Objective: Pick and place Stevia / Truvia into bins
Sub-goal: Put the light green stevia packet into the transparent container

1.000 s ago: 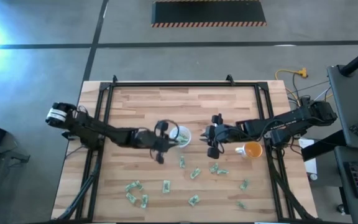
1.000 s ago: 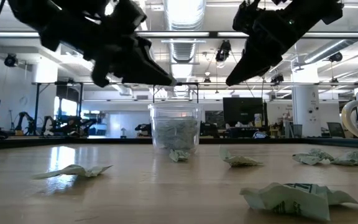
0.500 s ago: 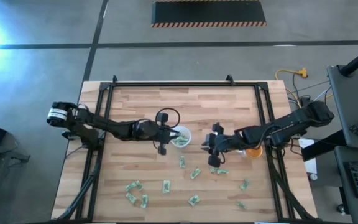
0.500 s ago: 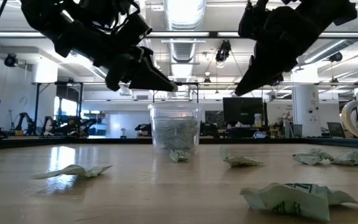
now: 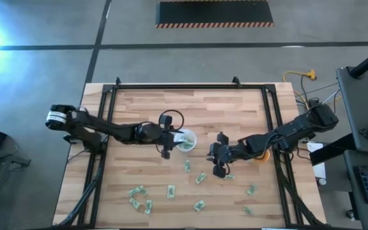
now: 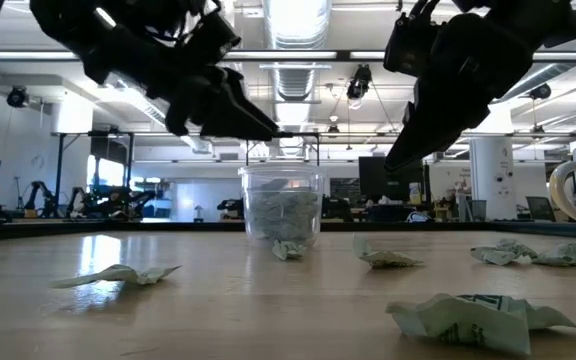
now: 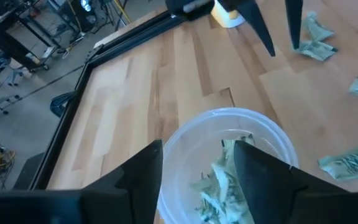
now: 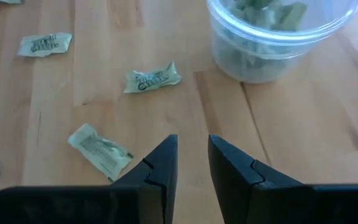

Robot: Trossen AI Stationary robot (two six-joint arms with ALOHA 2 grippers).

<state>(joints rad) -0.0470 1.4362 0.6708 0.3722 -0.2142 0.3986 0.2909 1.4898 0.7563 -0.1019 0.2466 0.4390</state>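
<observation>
Bin: small round translucent white plastic cup [image 5: 185,141], standing mid-table on the pale wooden table [image 5: 190,102]; partly filled with a loose heap of green-and-white packets, seen through the wall in the low view [image 6: 282,212] and from above in the left wrist view [image 7: 229,180].

Done: a fair number of packets already inside the cup; level roughly halfway up, by judgement.

Left: about a dozen small flat green-and-white paper sweetener packets [image 5: 170,191] lying loose on the table, all on the near side of the cup; one close by the cup [image 8: 152,79], others well apart toward the table's front edge.

Left gripper [image 5: 167,141]: poised just beside and over the cup's rim; fingers [image 7: 257,171] spread wide apart, nothing between them; apparently just after a drop, by judgement.

Right gripper [image 5: 220,165]: low over the loose packets beside the cup; fingers [image 8: 160,168] a narrow gap apart, nothing held; nearest crumpled packet [image 8: 99,148] just beside the tips.

Other: orange cup [image 5: 261,154] under the right arm, not in use.

Progress: partway; most visible work still to do, the front scatter untouched.
</observation>
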